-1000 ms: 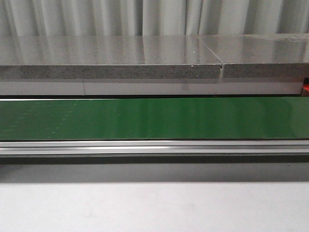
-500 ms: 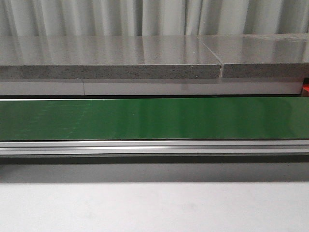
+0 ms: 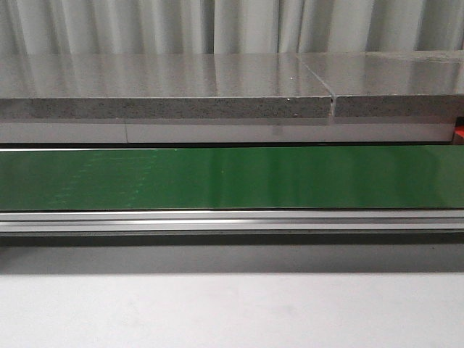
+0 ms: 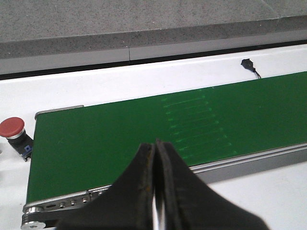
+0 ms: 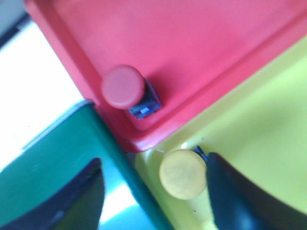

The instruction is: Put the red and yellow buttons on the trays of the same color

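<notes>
Front view, change: the belt's faint marks have shifted a little to the right across the last second; the green conveyor belt stays bare from left end to right end, and neither arm has entered this view.
Meaning for task: judged as a pause between picks, not a transfer under way.
Left gripper: fingers pressed together, holding nothing, poised over the belt.
Loose red button: on the white table, just beside the left end of the belt; judged the remaining item to sort.
Right gripper: spread wide, holding nothing; one finger over the belt, the other over the yellow tray.
Placed red button: inside the red tray, near its corner.
Yellow button: inside the yellow tray's corner, close against one finger.
Count: red buttons, two; yellow buttons, one; trays, two, touching at their rims; belts, one.
</notes>
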Robot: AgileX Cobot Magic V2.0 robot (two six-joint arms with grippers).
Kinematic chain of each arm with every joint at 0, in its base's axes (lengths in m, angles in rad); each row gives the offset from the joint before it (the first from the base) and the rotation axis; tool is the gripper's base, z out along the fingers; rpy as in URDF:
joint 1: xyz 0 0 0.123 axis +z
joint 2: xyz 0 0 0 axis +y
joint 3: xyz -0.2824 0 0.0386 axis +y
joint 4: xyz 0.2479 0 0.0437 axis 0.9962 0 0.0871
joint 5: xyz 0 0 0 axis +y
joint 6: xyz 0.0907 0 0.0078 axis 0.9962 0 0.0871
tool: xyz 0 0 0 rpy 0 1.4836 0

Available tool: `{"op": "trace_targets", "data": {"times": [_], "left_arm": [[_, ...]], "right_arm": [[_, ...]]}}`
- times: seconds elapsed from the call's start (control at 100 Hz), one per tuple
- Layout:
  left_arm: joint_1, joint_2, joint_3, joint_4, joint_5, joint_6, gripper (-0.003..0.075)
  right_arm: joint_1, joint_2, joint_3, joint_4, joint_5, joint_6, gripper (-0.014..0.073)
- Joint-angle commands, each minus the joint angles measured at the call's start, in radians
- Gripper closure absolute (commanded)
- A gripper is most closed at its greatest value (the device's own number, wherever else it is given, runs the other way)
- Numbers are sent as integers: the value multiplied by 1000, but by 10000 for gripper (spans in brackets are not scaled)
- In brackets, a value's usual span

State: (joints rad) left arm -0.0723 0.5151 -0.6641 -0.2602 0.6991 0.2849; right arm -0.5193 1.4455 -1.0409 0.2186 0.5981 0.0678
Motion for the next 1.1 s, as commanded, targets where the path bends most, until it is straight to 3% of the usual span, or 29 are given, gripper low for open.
{"op": "trace_targets", "data": {"times": [0.0,0.15,0.23,0.72,1.09], "left_arm": [[-7,4,-26,-23,-65,-8,741],[-7,4,-26,-23,-65,-8,741],[-7,4,-26,-23,-65,-8,741],[-7,4,-26,-23,-65,-8,741],[-7,4,-26,-23,-65,-8,741]], "right_arm": [[28,-102,-25,11,-42,-47,271],[120,-183,-25,9,-29,-91,564],[184,-217,-24,9,-22,-104,668],[585,-344,-11,-179,-4,-104,660],[672,-559,219,-219,-159,-103,660]]}}
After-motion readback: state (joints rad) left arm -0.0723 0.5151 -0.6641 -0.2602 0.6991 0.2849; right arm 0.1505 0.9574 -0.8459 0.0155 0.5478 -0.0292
